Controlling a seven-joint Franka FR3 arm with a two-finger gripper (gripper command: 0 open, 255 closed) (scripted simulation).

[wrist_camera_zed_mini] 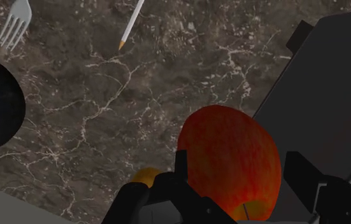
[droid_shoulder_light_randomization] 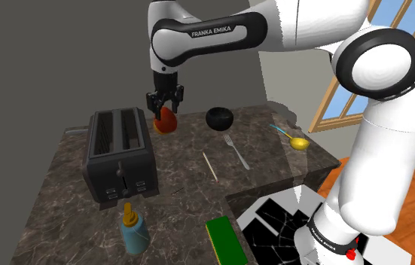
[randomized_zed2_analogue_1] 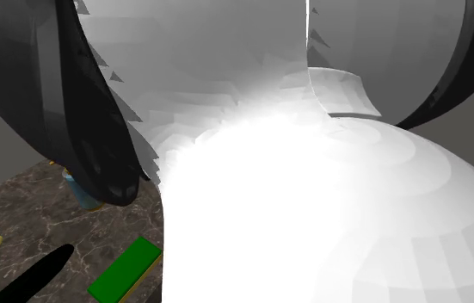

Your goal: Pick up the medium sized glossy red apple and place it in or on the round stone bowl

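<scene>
Dark veined marble makes up the counter (droid_shoulder_light_randomization: 183, 173), with a black toaster (droid_shoulder_light_randomization: 119, 154) on the shoulder view's left. Just beside the toaster, the gripper (droid_shoulder_light_randomization: 166, 110) has its fingers open on either side of the red apple (droid_shoulder_light_randomization: 166, 122). The dark round bowl (droid_shoulder_light_randomization: 218, 117) sits apart, further right.

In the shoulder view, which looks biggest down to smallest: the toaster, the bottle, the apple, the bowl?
1. toaster, by far.
2. bottle, though it stands nearer the camera, which helps it.
3. red apple and dark bowl look about alike, so I won't rank them.
</scene>
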